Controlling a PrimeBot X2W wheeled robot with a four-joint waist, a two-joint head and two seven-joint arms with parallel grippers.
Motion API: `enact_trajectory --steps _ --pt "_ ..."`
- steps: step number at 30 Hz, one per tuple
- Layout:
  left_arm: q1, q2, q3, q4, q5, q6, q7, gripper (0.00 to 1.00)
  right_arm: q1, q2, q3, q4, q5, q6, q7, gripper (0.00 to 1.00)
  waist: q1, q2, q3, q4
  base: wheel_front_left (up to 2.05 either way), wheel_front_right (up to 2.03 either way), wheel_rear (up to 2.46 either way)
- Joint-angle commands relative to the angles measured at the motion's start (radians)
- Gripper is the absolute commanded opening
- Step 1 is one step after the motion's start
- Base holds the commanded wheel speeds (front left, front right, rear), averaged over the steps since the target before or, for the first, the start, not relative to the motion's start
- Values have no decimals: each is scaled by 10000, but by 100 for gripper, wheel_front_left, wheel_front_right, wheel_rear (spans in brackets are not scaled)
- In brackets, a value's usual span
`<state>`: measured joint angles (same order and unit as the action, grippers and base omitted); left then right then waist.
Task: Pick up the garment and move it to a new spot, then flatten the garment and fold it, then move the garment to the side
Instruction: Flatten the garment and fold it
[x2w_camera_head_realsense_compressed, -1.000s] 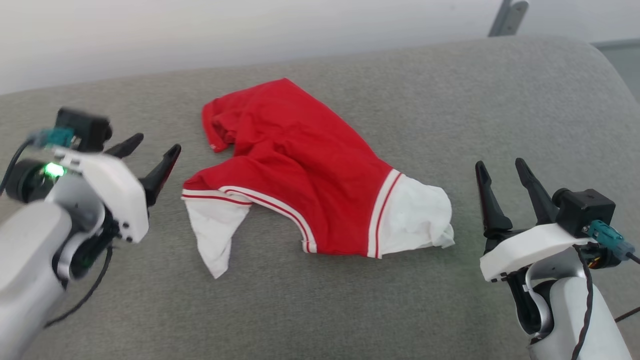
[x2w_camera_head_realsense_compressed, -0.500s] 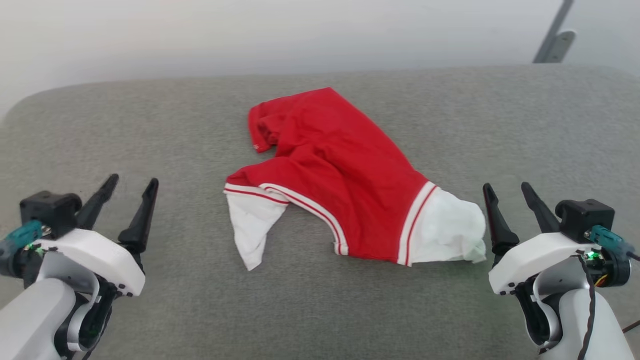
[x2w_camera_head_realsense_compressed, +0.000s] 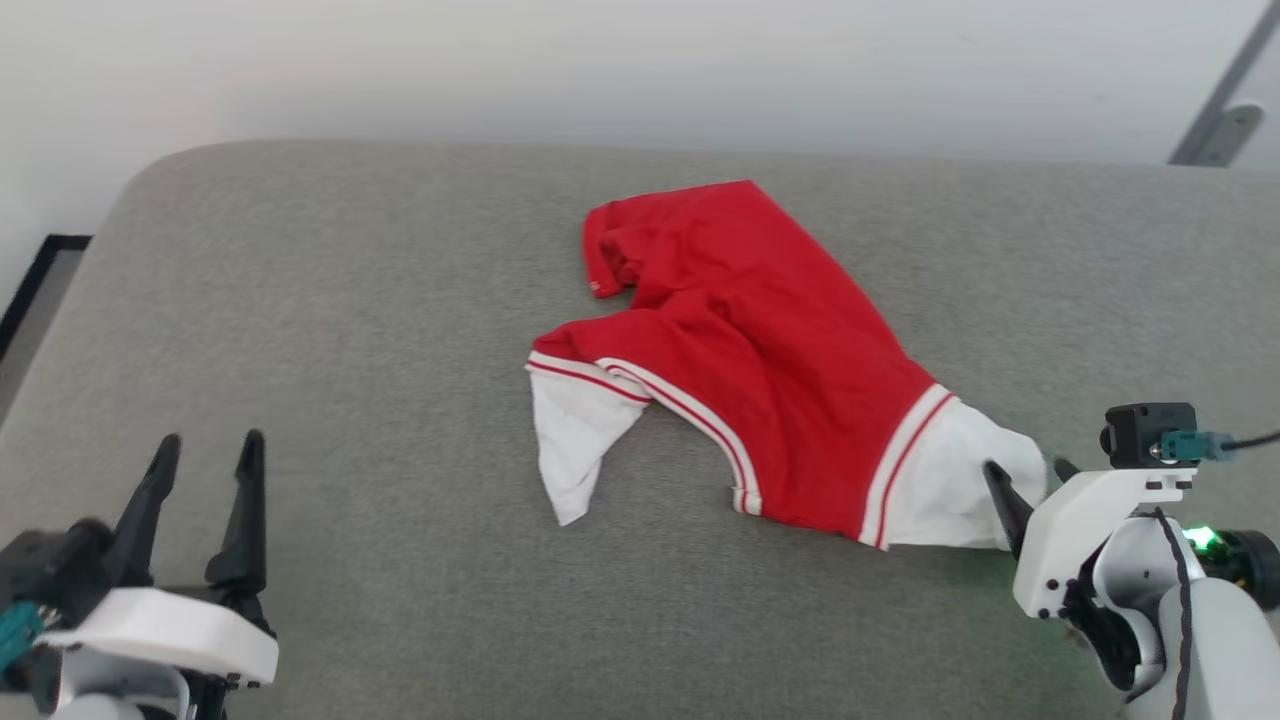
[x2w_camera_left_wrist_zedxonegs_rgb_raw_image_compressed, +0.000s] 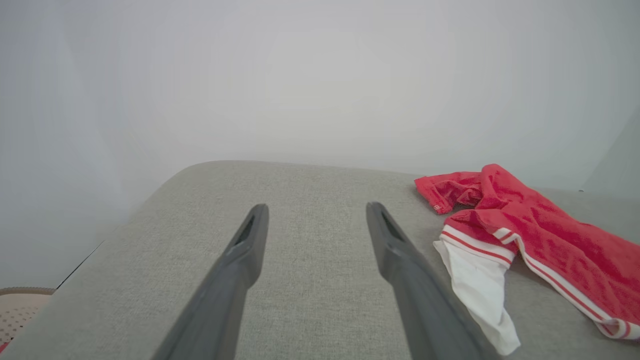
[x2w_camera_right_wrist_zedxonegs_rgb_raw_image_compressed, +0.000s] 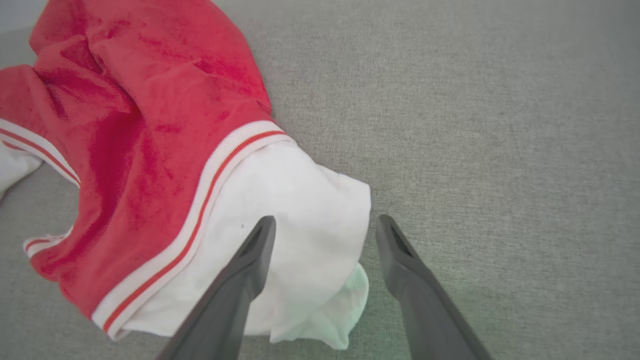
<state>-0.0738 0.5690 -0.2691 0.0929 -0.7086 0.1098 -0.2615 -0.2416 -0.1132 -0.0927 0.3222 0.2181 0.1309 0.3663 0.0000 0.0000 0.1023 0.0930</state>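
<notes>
The garment, a red top with white sleeve ends and striped trim, lies crumpled on a grey cushion. My right gripper stands open at its right-hand white sleeve end. In the right wrist view the right gripper straddles that sleeve's edge, one finger over the white cloth and one over bare cushion. I cannot tell whether it touches the fabric. My left gripper is open over bare cushion, well to the left of the garment. In the left wrist view the left gripper holds nothing and the garment lies to the right.
The cushion's rounded back edge meets a pale wall. Its left corner drops to a dark-edged floor. A grey metal bracket stands at the far right. Wide bare cushion lies left of the garment and in front of it.
The head camera has turned, shifting the scene right. My right gripper has closed in on the white sleeve end. My left gripper has drawn back from the garment's left sleeve.
</notes>
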Motion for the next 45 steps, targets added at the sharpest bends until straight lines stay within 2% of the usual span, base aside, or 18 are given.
enact_trajectory --steps 1,10,16,17,18,19,20,28,33,40,43,45 --pt "313 -323 453 -64 421 -204 -48 100 -127 -99 -28 87 -23 -3 546 100 0 0 -6 240 0 0 0" --pt "1407 -2366 2804 -271 2124 -1454 -47 100 -509 -331 -216 722 -191 -3 3259 100 0 0 108 800 0 0 0" --pt "1650 -3405 3810 -212 2840 -2114 -47 100 -805 -375 -52 1581 -356 -2 4097 100 0 0 198 1009 0 0 0" --pt "1680 -3514 3950 -227 2987 -2169 -47 100 -840 -426 16 1709 -386 -2 4163 78 0 0 205 1026 0 0 0" --pt "1716 -3635 4091 -250 3111 -2231 -49 100 -867 -485 130 1788 -454 -3 4228 38 0 0 211 1040 0 0 0" --pt "1752 -3788 4236 -275 3183 -2254 -49 100 -903 -513 237 1825 -369 -3 4243 5 0 0 216 1042 0 0 0" --pt "1787 -3910 4365 -305 3258 -2305 -48 100 -941 -553 307 1840 -267 -3 4264 0 0 0 221 1035 0 0 0" --pt "1998 -4364 4827 -361 3623 -2399 -48 100 -1105 -1217 956 1011 721 -5 4750 0 0 0 232 851 0 0 0" --pt "2031 -4429 4852 -502 3606 -2405 -48 100 -679 -2056 1242 -233 1567 -3 5693 0 0 0 190 689 0 0 0" --pt "2118 -4412 4842 -522 3636 -2408 -48 100 415 -3326 644 -1697 1937 -3 6945 0 0 0 151 561 0 0 0" --pt "2086 -4401 4751 -483 3633 -2409 -48 100 941 -3688 231 -1690 1849 -3 7111 0 0 0 171 572 0 0 0" --pt "2056 -4369 4699 -451 3596 -2409 -48 100 1046 -3593 76 -1502 1809 -3 6922 0 0 0 174 593 0 0 0"
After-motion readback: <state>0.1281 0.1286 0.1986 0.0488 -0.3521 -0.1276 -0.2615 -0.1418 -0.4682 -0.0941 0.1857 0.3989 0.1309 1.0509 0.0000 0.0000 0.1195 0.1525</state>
